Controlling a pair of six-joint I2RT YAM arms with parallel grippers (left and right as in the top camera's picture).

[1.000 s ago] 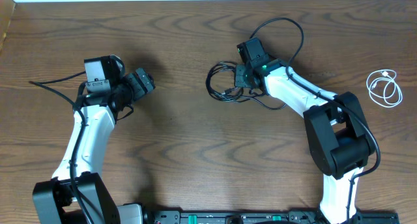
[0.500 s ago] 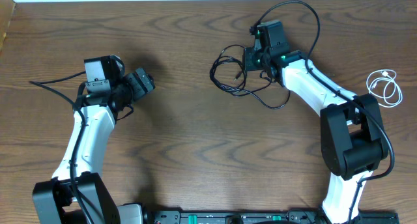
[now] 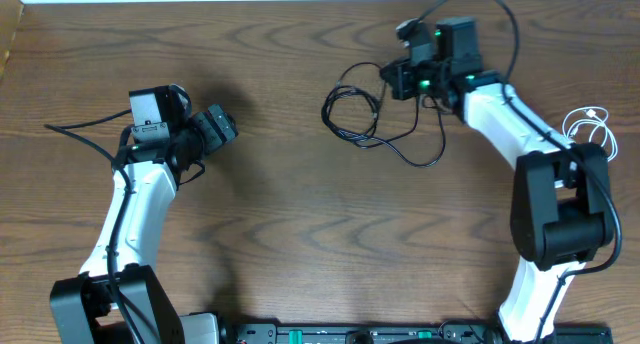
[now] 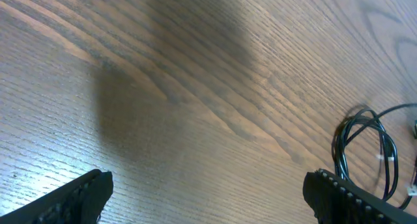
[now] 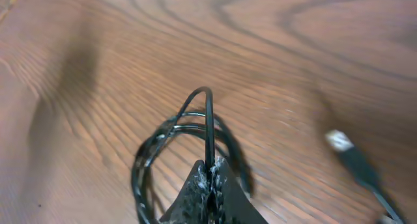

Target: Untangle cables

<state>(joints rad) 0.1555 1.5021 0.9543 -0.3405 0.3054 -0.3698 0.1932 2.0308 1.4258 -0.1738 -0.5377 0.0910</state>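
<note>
Upper centre of frame: black cables [image 3: 352, 116] looped loosely on desk [image 3: 300, 214]; right tool [image 3: 393, 81] clamped on one strand; white cable [image 3: 590, 134] coiled at right edge; left tool [image 3: 225, 124] at left, fingers apart, empty.

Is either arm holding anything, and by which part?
The right gripper pinches a black cable mid-length, on a raised loop strand. The left gripper is open, empty.

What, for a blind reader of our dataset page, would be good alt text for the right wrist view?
The right arm's shut fingers pinch a strand of black cable that arches up from them, with more of its loops coiled just beyond, over the wooden table. A blurred plug end shows at the right.
</note>
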